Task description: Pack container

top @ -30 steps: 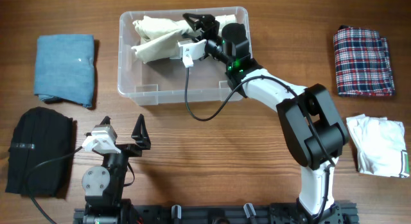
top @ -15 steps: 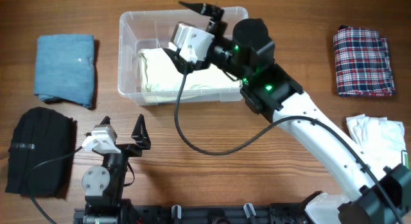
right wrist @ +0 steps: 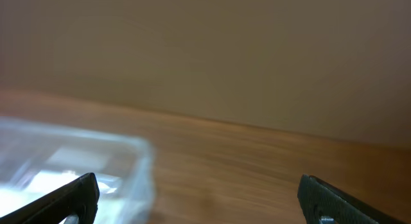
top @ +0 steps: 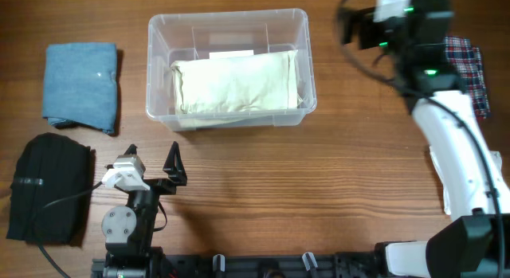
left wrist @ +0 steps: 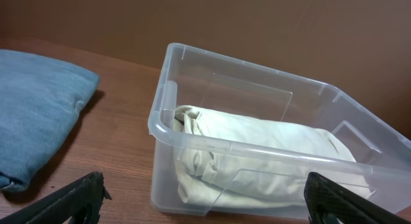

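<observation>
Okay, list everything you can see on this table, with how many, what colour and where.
container: one, clear, far centre of table
cream cloth: one, folded, inside the container
blue cloth: one, folded, left of the container
black garment: one, near left
plaid cloth: one, red checked, far right, partly behind right arm
white garment: one, right edge, partly hidden
table: one, brown wood
left pincer: black, open, near left
right pincer: black, open, right of the container
</observation>
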{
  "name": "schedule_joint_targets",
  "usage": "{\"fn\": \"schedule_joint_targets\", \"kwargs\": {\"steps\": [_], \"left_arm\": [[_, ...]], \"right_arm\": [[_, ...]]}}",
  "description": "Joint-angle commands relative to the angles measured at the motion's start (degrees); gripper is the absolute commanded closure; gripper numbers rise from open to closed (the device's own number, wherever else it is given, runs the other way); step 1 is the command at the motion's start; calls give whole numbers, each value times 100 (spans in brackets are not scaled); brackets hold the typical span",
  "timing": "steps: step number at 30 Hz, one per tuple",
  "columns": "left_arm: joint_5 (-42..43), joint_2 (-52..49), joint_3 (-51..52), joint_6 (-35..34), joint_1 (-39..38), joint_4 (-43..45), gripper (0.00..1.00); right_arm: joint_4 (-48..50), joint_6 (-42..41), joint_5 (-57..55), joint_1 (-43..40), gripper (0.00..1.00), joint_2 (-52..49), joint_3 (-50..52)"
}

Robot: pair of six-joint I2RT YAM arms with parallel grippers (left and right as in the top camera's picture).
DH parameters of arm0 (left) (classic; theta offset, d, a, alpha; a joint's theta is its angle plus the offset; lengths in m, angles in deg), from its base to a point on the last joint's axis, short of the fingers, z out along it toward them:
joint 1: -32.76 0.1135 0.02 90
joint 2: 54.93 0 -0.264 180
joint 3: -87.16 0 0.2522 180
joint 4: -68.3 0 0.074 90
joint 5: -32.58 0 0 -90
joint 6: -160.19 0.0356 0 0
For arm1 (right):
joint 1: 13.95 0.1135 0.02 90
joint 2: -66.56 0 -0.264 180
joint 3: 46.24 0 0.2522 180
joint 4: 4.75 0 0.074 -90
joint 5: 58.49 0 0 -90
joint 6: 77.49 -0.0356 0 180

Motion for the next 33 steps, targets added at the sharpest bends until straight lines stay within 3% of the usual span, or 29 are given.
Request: {"fn": "schedule_joint_targets", "kwargs": {"steps": [1,6,9,17,27,33], "left_arm": [[-55,35,39,52,48,-4,0],[-55,35,39,52,48,-4,0],[-55,35,39,52,48,-4,0],[-55,35,39,52,48,-2,1],[-55,35,39,52,48,-2,0],[-55,35,39,52,48,-2,0]], "right_arm": [[74,-542,92,-1161,0,151,0],[-105,-1989,245,-2844,0,-468,0],[-315,-2142,442,-3510,0,-1054,0],[-595,-1296,1102,-4452,0,-2039,0],[-839,-243,1362,-4625,0,-2835,0],[-802,-144,1661,-4625,2,-3239,0]]}}
